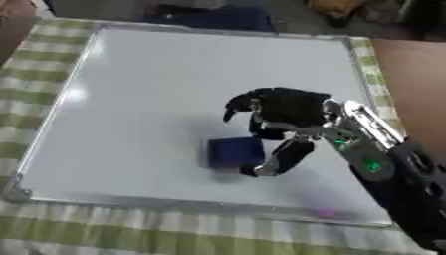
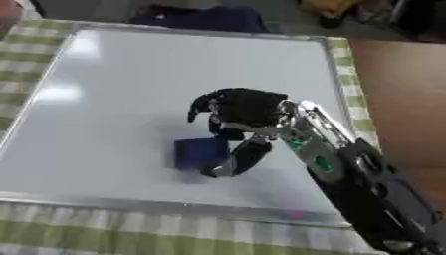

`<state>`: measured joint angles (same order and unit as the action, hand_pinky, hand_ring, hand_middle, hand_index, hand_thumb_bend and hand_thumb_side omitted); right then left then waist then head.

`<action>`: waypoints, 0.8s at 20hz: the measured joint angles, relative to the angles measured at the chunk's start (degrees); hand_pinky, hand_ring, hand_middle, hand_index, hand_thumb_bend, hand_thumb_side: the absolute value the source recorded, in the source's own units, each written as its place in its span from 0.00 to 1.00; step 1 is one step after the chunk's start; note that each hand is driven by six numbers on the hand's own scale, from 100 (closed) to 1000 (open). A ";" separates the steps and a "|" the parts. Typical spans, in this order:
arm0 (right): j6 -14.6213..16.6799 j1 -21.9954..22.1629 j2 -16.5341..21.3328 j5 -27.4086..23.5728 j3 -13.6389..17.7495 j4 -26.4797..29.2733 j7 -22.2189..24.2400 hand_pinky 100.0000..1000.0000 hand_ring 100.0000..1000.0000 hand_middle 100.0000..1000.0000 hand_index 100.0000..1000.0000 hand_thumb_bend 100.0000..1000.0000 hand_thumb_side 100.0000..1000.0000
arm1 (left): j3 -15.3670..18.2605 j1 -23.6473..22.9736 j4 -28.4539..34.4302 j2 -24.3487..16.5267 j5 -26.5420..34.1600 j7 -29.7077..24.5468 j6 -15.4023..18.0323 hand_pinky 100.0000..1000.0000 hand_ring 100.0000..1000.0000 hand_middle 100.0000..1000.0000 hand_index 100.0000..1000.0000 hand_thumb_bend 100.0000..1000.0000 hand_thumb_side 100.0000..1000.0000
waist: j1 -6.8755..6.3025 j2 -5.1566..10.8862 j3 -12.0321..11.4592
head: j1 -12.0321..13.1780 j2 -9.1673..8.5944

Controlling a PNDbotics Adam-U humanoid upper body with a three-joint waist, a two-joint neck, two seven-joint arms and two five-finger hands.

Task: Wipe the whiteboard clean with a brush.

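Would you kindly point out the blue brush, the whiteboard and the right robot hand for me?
blue brush (image 1: 233, 152), left eye view, on its top face.
whiteboard (image 1: 157, 74), left eye view, on bare white surface.
right robot hand (image 1: 292, 105), left eye view, on the back of the palm.

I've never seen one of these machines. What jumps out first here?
The black right hand on its silver-jointed arm, coming in from the lower right, fingers curled over a dark blue block. Both sit near the middle of a large whiteboard, which lies on a green checked cloth.
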<state>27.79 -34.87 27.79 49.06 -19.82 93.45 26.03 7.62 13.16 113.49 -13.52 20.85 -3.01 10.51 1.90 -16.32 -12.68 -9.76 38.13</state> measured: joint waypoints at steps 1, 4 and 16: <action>-0.33 -0.08 -0.13 0.35 -0.01 -0.19 -0.11 0.84 0.91 0.79 0.00 0.32 0.56 | 0.00 0.02 0.00 0.00 0.00 0.00 0.00 0.47 0.50 0.48 0.34 0.04 1.00 | 0.01 0.00 -0.02 | -0.03 -0.01; -1.14 -0.45 -0.40 1.69 -0.04 -0.61 -0.45 0.84 0.91 0.79 0.00 0.32 0.56 | -0.04 0.06 0.00 0.00 0.02 -0.03 -0.03 0.47 0.50 0.48 0.34 0.04 1.00 | 0.09 -0.03 -0.07 | -0.22 -0.03; -5.55 -1.00 -2.00 9.91 -1.13 -4.20 -2.74 0.83 0.91 0.72 0.00 0.35 0.55 | -0.32 0.42 0.00 0.00 0.07 -0.18 -0.18 0.47 0.50 0.48 0.34 0.04 1.00 | 0.28 -0.32 -0.74 | -0.77 -0.46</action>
<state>22.24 -35.86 25.79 58.97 -20.95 89.24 23.29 7.31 13.58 113.49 -13.52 20.93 -3.19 10.33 2.18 -16.65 -13.41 -10.54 37.67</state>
